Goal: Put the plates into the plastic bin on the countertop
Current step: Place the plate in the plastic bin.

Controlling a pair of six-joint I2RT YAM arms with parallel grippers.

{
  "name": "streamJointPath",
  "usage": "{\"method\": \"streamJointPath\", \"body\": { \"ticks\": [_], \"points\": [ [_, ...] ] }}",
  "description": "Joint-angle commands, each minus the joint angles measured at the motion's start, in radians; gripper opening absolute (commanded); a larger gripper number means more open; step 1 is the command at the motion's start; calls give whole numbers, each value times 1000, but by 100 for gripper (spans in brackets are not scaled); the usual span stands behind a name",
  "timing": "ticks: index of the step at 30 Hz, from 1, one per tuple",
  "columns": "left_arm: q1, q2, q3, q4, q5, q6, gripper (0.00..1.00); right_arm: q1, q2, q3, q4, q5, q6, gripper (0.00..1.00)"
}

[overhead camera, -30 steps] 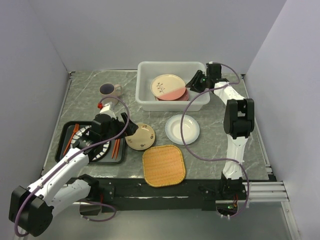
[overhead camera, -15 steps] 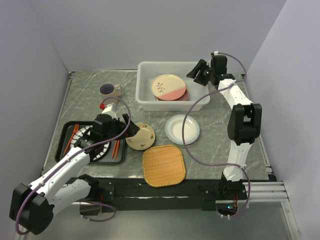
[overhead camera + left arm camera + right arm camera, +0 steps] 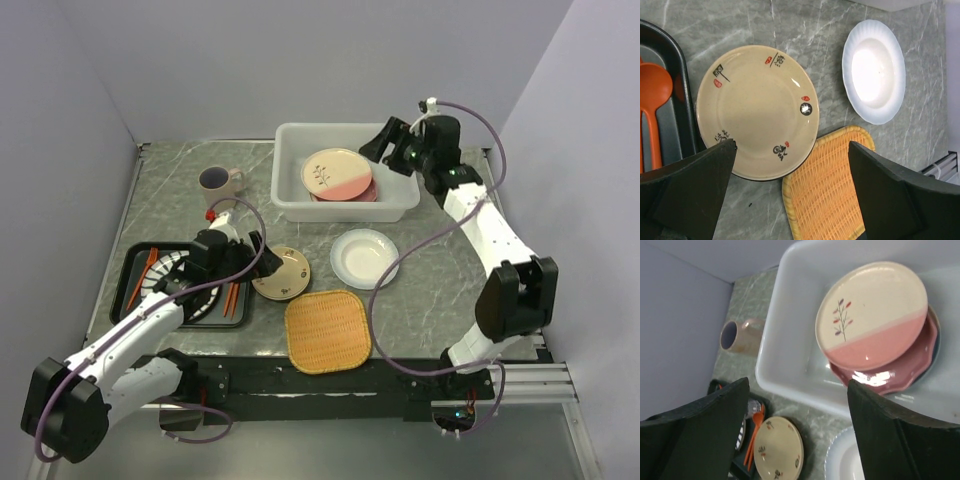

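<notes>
The white plastic bin [image 3: 340, 212] stands at the back of the countertop [image 3: 425, 290]. In it a cream-and-pink plate [image 3: 337, 172] [image 3: 871, 315] lies on a dark red scalloped plate [image 3: 890, 377]. My right gripper [image 3: 385, 143] [image 3: 797, 385] hangs open and empty above the bin's right end. On the countertop lie a small tan plate [image 3: 282, 272] [image 3: 757, 111], a plain white plate [image 3: 364, 257] [image 3: 873, 70] and an orange woven squarish plate [image 3: 328, 330] [image 3: 832, 190]. My left gripper [image 3: 262, 252] [image 3: 792, 145] is open just over the tan plate's near edge, holding nothing.
A black tray [image 3: 133, 272] at the left holds orange utensils [image 3: 652, 107] and a striped dish [image 3: 195, 295] partly under my left arm. A tan mug [image 3: 218, 180] [image 3: 740, 335] stands left of the bin. Walls close in the left, back and right sides.
My right gripper has lifted out of the bin's right end, opened wider, and the arm has swung outward. My left gripper has barely shifted above the tan plate.
</notes>
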Motion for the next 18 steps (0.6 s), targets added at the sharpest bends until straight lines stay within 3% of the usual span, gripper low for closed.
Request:
{"method": "streamJointPath", "body": {
  "ticks": [1, 11, 18],
  "points": [
    [-1, 11, -6, 55, 38, -8, 99, 13, -135, -138, 70, 19, -18, 89],
    [-13, 6, -23, 74, 62, -22, 99, 27, -321, -370, 90, -6, -38, 100],
    [-30, 3, -45, 83, 76, -31, 99, 28, -413, -488, 105, -27, -43, 100]
  ]
}}
